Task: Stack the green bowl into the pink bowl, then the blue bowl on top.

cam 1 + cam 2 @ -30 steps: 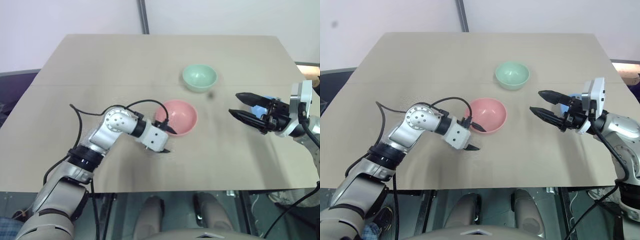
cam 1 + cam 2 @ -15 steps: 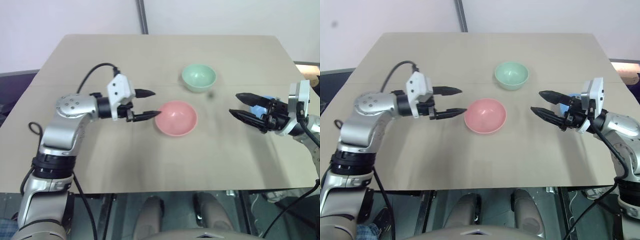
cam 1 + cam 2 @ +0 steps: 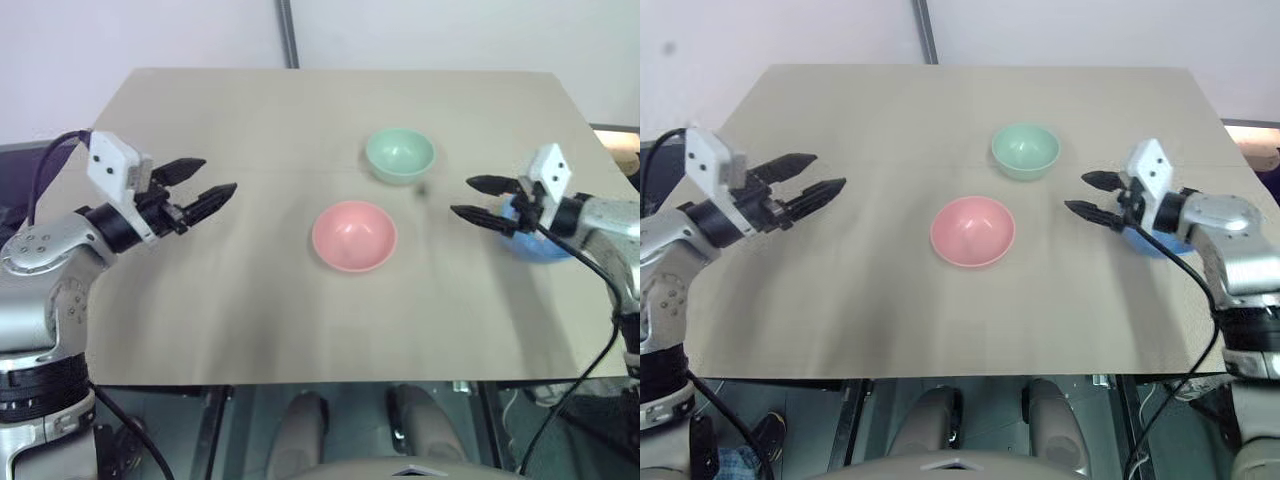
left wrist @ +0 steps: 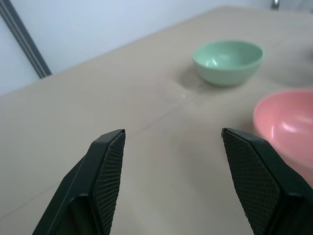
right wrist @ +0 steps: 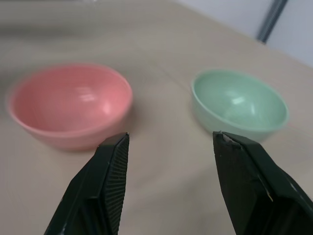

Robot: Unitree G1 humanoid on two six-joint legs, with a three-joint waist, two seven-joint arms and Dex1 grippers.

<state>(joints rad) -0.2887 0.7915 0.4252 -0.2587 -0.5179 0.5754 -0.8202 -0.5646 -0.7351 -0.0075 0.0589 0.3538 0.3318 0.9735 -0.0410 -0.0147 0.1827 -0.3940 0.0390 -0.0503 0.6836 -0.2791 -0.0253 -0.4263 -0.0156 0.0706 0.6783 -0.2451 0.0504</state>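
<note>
On the tan table point(image 3: 250, 290), before a pale wall point(image 3: 140, 30)

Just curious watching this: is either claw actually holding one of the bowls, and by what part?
Nothing is held. The left gripper and right gripper are both open and empty.

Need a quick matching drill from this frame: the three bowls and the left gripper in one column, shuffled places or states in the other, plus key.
1. green bowl
2. pink bowl
3. blue bowl
4. left gripper

A. mid-table, nearest the robot of the three bowls
B. open, empty, over the table's left side
C. farthest from the robot
D. on the right, partly hidden behind the right gripper

Pairs: 1-C, 2-A, 3-D, 4-B
</note>
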